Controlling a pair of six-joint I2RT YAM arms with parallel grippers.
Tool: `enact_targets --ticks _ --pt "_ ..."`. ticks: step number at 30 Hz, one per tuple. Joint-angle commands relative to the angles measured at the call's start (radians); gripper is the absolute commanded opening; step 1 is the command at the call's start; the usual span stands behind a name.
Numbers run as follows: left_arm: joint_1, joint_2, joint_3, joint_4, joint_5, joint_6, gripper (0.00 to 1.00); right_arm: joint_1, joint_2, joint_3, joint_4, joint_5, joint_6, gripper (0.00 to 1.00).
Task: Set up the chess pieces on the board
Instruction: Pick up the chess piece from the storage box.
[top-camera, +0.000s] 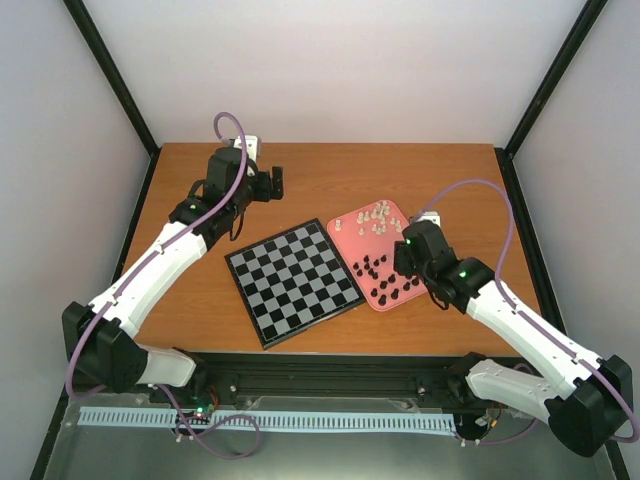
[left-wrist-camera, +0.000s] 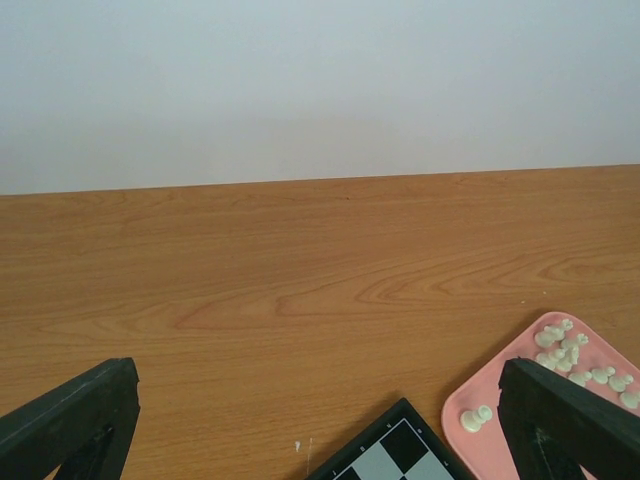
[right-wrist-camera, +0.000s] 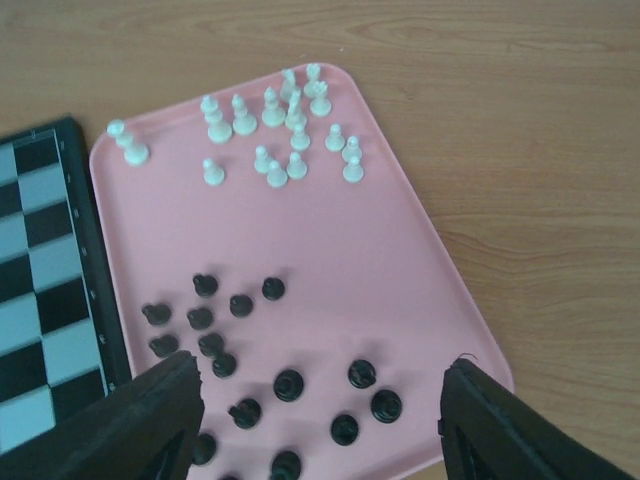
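The board lies bare mid-table, turned at an angle; its edge shows in the right wrist view and one corner in the left wrist view. The chess pieces sit on a pink tray: cream-white ones at its far end, black ones at its near end. My right gripper hovers open over the black pieces, holding nothing. Its fingers straddle several of them. My left gripper is open and empty above bare wood behind the board. The cream-white pieces cluster farther up the tray.
The wooden table is walled by white panels on three sides, with black frame posts at the corners. The tray lies against the board's right edge. A rail with a cable strip runs along the near edge between the arm bases.
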Motion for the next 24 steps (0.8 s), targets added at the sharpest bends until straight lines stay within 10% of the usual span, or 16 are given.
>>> enact_targets --ticks 1,24 --pt "-0.011 0.004 -0.002 0.027 -0.014 -0.008 1.0 0.01 0.004 -0.026 -0.045 -0.023 0.043 0.62" --pt "-0.011 0.042 -0.014 0.045 -0.036 0.001 1.0 0.01 0.13 -0.186 0.02 -0.194 0.139 0.43"
